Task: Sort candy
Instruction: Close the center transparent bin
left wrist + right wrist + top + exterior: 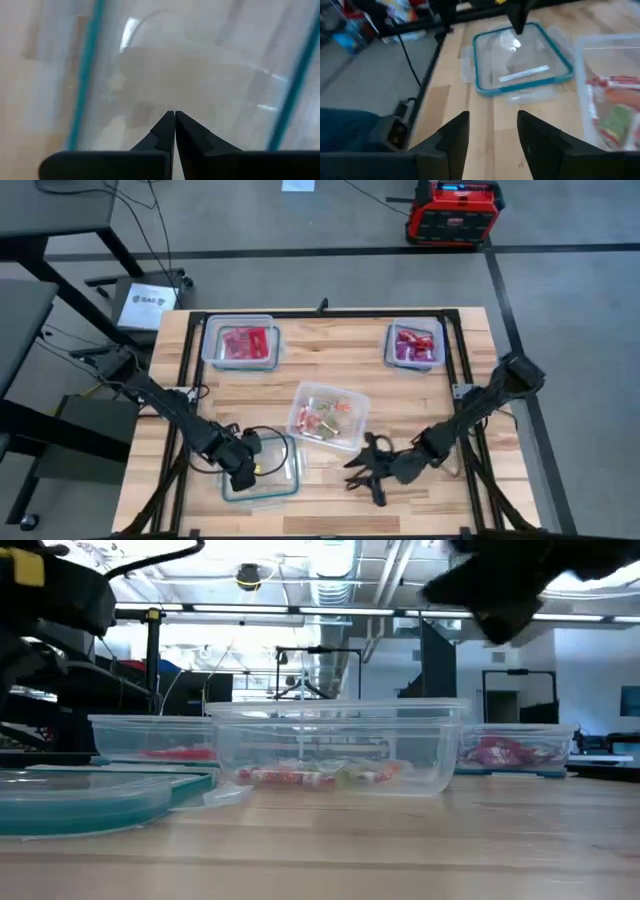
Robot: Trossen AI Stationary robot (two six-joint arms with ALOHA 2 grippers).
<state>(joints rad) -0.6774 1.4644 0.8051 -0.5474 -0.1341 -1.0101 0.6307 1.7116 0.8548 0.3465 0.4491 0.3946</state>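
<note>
The candy [322, 416] lies jumbled in the middle tub, pointing no single way. Left pincer [174, 116], closed and empty, hangs over the near lid [285, 470]; right pincer [492, 125] gapes, empty.

Clear containers [328, 416]; red case [452, 212]

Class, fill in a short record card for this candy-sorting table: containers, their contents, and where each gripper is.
Far-left container: red candy
Far-right container: red and pink candy
Centre container: mixed candy
Near-left lid: no candy visible
Left gripper: fingers shut, over near-left lid
Right gripper: fingers open, above bare table near centre container
</note>
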